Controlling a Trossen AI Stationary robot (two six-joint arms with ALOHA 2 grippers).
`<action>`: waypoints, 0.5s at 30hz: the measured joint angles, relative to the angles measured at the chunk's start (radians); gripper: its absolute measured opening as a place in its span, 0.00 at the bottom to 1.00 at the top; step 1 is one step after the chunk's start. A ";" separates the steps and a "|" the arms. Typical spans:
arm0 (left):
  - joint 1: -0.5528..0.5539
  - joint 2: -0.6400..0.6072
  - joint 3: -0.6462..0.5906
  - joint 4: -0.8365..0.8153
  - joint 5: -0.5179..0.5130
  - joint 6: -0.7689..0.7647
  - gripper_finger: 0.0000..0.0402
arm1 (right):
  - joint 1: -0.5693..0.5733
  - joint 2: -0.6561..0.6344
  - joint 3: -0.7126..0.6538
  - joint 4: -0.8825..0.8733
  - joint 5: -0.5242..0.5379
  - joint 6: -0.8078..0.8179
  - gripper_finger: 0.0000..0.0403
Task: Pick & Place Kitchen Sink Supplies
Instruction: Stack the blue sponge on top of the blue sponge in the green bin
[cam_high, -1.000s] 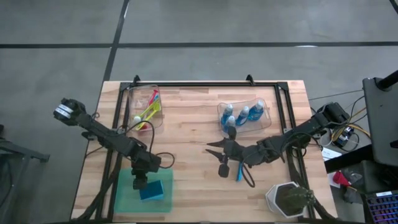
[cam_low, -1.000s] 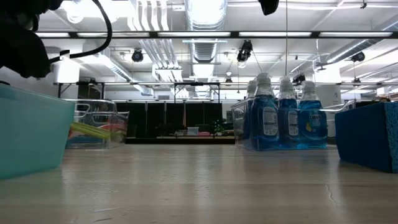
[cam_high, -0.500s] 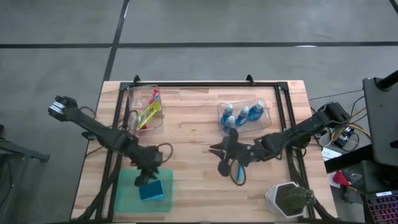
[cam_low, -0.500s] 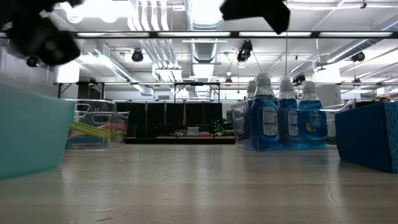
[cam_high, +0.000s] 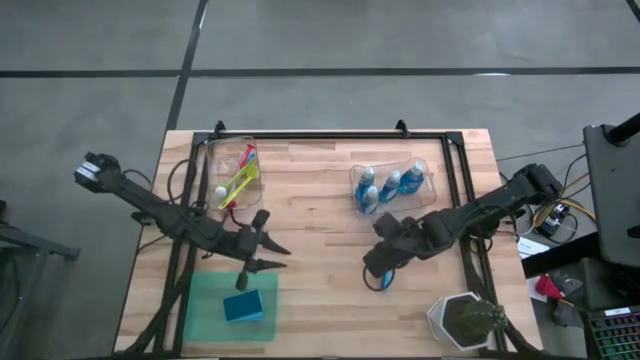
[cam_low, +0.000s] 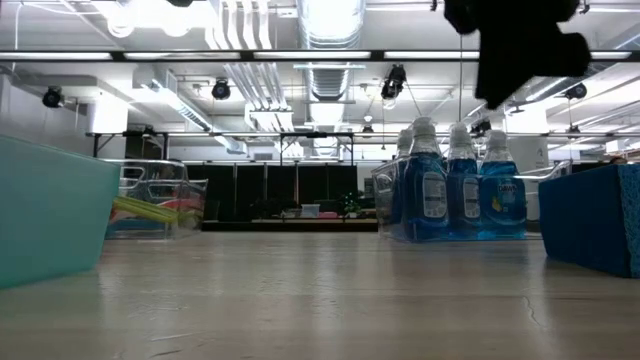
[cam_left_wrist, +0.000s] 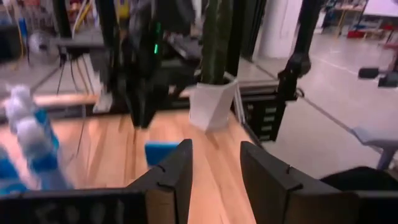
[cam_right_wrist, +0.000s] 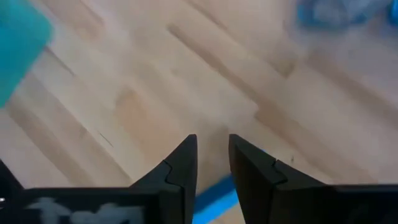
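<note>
Blue brush (cam_high: 385, 279): flat on the table (cam_high: 310, 200), under the right gripper (cam_high: 372, 268).
Right gripper: fingers slightly apart over the brush (nothing clamped).
Left gripper (cam_high: 262, 248): fingers apart, empty, beside the green tray (cam_high: 200, 310).
Bottles (cam_high: 390, 185): in clear bin.

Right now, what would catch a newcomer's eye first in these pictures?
Probably the blue bottles with pale caps, standing together in a clear bin at the table's far right. Next, the green tray at the near left corner holding a blue sponge, with the left gripper open beside it. The right gripper hangs over a thin blue brush lying on the wood.
</note>
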 joint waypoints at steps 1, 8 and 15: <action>0.000 0.008 0.000 0.029 0.000 0.018 0.32 | 0.000 0.000 -0.011 -0.002 -0.020 0.032 0.22; 0.000 0.041 -0.001 0.122 0.000 0.061 0.32 | 0.000 0.001 -0.041 -0.062 -0.113 0.126 0.23; 0.000 0.042 -0.001 0.130 0.000 0.062 0.32 | -0.001 0.001 -0.054 -0.096 -0.183 0.140 0.26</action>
